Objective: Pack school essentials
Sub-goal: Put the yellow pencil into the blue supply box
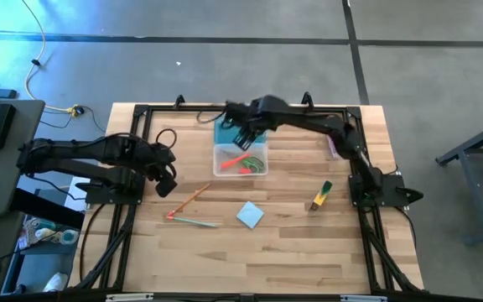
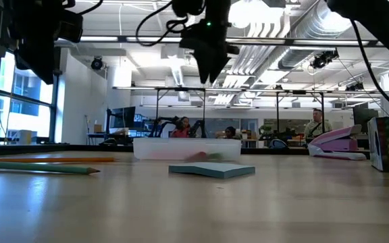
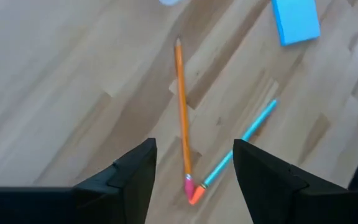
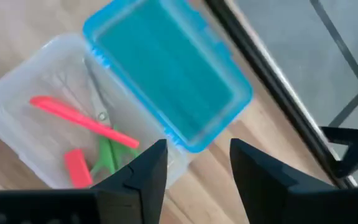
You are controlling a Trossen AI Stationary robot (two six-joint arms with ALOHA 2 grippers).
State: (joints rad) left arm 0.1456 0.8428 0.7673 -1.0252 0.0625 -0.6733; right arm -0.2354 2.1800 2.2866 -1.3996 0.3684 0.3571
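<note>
A clear plastic box (image 1: 240, 161) with its blue lid (image 4: 166, 81) hinged open holds the orange-red pen (image 4: 82, 119), the green-handled scissors (image 4: 106, 152) and a small red eraser (image 4: 76, 167). My right gripper (image 4: 197, 146) hangs open above the box and lid (image 1: 243, 136), touching nothing. My left gripper (image 3: 194, 146) is open over the joined ends of an orange pencil (image 3: 182, 112) and a light-blue pencil (image 3: 241, 140), which lie flat on the table. The light-blue notepad (image 1: 250, 215) and the yellow-green-black box (image 1: 321, 195) also lie on the table.
A pink bar-shaped item (image 2: 336, 145) lies near the table's far right, beside the right arm's base. Black frame rails (image 1: 132, 159) run along the left, far and right sides. Bare wood (image 1: 292, 260) stretches toward the near edge. People sit in the room behind (image 2: 181, 128).
</note>
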